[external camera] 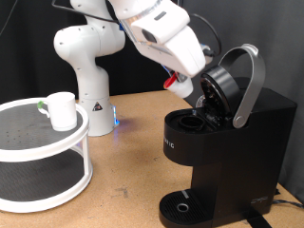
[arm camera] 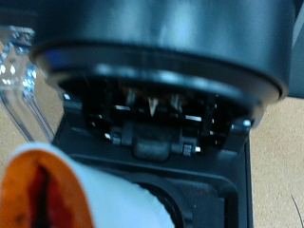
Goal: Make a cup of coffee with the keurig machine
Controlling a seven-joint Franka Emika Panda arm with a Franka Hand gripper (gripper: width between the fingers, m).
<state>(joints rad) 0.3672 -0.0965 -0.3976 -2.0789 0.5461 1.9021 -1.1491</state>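
Observation:
The keurig machine stands at the exterior view's right, boxy and black. Its lid is raised with the grey arched handle up, and the pod chamber is open. My gripper hangs just above and to the left of the chamber, shut on a small white pod with a red top. In the wrist view the pod fills the near corner, and the lid's underside and the chamber lie beyond it. The white cup stands on a shelf at the left.
A white round two-tier shelf stands at the exterior view's left and bears the cup on its top tier. The arm's white base stands behind it. The machine's round drip tray holds nothing. The wooden table lies between shelf and machine.

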